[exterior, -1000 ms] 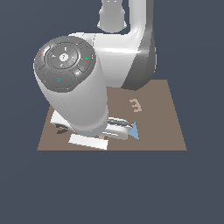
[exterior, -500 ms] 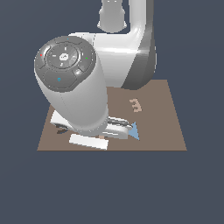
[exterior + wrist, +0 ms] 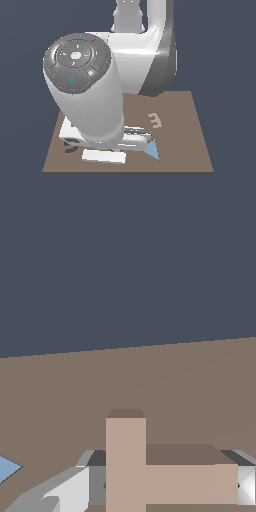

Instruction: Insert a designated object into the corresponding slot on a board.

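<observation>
1. My hand point(image 3: 150, 491) has pale grey fingers point(image 3: 62, 496), smooth with a soft, plastic-like sheen.
2. The T-shaped piece point(image 3: 145, 476) is flat matt tan, without grain or shine.
3. The board point(image 3: 185, 145) is plain matt brown, smooth.
4. The blue triangle point(image 3: 152, 150) looks matt too.
5. My arm's shell point(image 3: 100, 107) is glossy white-grey.

A bare simulated workspace — no room, no furniture. A flat slate-blue void fills every edge of the exterior view, and the brown board point(image 3: 190, 145) floats at centre frame with no table under it. Surfaces are flat-shaded and textureless — all but the glossy white robot arm point(image 3: 95, 110).
</observation>
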Tool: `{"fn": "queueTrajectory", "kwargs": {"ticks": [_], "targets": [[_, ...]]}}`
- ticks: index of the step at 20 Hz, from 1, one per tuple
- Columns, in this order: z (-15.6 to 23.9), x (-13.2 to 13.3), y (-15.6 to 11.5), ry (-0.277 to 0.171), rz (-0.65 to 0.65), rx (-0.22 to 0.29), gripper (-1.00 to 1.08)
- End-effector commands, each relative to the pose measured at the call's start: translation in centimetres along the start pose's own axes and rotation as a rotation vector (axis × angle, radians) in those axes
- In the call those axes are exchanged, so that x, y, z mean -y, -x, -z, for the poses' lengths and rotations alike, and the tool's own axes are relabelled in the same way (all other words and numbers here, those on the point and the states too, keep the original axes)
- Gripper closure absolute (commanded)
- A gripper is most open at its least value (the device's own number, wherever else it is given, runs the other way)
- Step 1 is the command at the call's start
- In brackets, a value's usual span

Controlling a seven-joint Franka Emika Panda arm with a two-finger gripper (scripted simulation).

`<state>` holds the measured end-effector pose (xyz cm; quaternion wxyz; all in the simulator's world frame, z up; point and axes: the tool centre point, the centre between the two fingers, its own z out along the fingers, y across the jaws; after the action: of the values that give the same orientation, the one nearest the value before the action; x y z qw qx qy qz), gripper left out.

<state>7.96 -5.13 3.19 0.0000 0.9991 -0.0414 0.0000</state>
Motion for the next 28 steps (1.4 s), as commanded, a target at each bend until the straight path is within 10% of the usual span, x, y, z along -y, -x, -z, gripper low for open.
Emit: {"fn": "queueTrajectory", "kwargs": {"ticks": [1, 28], "targets": [[0.1, -0.1, 0.6, 0.0, 0.045, 0.0, 1.08], [0.9, -3.7, 7.5, 0.003, 0.635, 0.002, 1.08]]}}
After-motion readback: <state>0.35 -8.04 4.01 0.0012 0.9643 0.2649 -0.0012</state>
